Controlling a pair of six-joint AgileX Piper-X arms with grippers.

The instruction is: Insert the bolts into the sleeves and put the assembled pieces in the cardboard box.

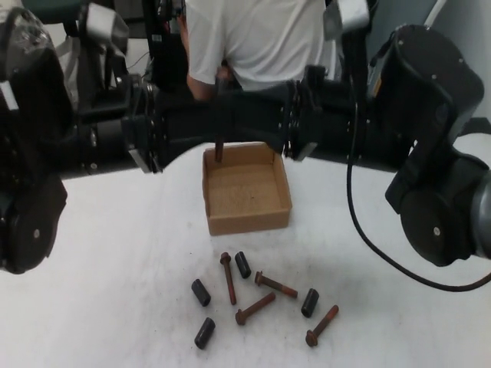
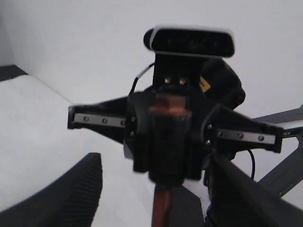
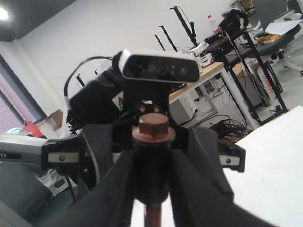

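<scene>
Since the rusty-brown hex-headed metal bolt (image 3: 153,130) already sits with its head on top of the short black cylindrical sleeve (image 3: 151,175) and its shank pokes out below, the step in hand looks to be dropping the pair into the open brown cardboard box (image 1: 247,222). The shank hangs near the box's far left corner, so I would bring it over the middle of the box, lower it, and only then let go, so it cannot catch the wall.

The right claw (image 3: 152,189) is closed on the sleeve. The left claw (image 2: 154,189) faces it nose to nose, its fingers spread wide and holding nothing. Both arms stretch level above the white counter (image 1: 100,268), where loose bolts (image 1: 255,307) and loose sleeves (image 1: 201,292) lie in front of the box.
</scene>
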